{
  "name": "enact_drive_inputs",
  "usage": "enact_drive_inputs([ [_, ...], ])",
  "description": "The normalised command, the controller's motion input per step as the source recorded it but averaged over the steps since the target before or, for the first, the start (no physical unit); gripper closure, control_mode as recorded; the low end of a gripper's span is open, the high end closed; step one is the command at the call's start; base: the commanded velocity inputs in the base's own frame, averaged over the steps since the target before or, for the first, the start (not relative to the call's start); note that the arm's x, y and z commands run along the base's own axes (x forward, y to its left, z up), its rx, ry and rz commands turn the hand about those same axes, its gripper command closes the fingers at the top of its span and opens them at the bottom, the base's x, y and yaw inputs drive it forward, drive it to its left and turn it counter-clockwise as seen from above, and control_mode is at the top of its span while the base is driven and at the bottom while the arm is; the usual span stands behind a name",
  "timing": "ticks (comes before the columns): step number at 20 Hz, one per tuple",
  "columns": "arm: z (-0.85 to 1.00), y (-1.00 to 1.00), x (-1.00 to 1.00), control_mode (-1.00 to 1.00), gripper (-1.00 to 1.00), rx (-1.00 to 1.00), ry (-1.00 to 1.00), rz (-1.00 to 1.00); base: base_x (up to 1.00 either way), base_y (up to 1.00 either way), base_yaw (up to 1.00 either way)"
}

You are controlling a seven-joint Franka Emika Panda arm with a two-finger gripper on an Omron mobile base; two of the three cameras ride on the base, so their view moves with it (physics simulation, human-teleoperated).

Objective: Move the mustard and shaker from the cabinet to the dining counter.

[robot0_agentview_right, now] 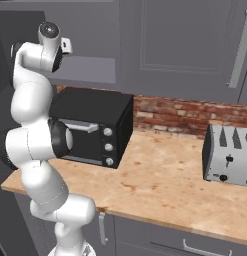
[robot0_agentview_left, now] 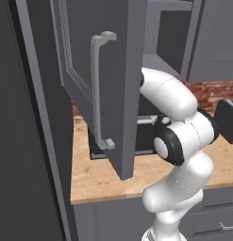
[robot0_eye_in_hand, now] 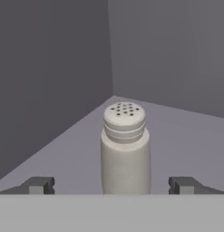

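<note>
**Claw lined up on the shaker inside the cabinet**

In the hand view the shaker (robot0_eye_in_hand: 125, 149) stands upright at the centre of the frame on the cabinet's (robot0_agentview_left: 113, 70) grey floor, close to the back corner where two inner walls meet. Its perforated rounded cap points up and nothing else stands beside it. The claw (robot0_eye_in_hand: 111, 185) is spread wide: one dark fingertip sits at the lower left of the frame and the other at the lower right, with the shaker between them and clear of both. No contact yet.

In the left base view the cabinet door hangs open in the upper middle of the frame, its long bar handle (robot0_agentview_left: 100, 89) facing the camera, and the arm reaches up behind it. The right base view shows the wood table (robot0_agentview_right: 165, 175) below, carrying a black toaster oven (robot0_agentview_right: 92, 127) at centre left and a steel toaster (robot0_agentview_right: 229, 155) at the right edge.

The step in hand looks like the grasp. To do it well, advance straight along the current line until the fingertips flank the body below the cap's ridges, keeping the shaker centred so neither finger nudges it first and tips it. Close on the wider lower body, then lift slightly before drawing back, minding the open door's edge on the way out.
</note>
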Motion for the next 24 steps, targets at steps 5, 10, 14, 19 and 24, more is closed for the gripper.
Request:
enact_drive_inputs([
  [5,0.0,0.1,0.29,-1.0,-1.0,0.0,0.01,0.0,0.0,0.0,0.0],
  [10,0.0,0.1,0.22,-1.0,-1.0,0.0,0.03,0.0,0.0,0.0,0.0],
  [14,0.0,0.03,0.26,-1.0,-1.0,0.0,0.04,0.0,0.0,0.0,0.0],
  [19,-0.05,0.0,0.25,-1.0,1.0,0.0,0.02,0.0,0.0,0.0,0.0],
  [24,-0.14,0.0,0.09,-1.0,1.0,0.0,0.0,0.0,0.0,0.0,0.0],
])
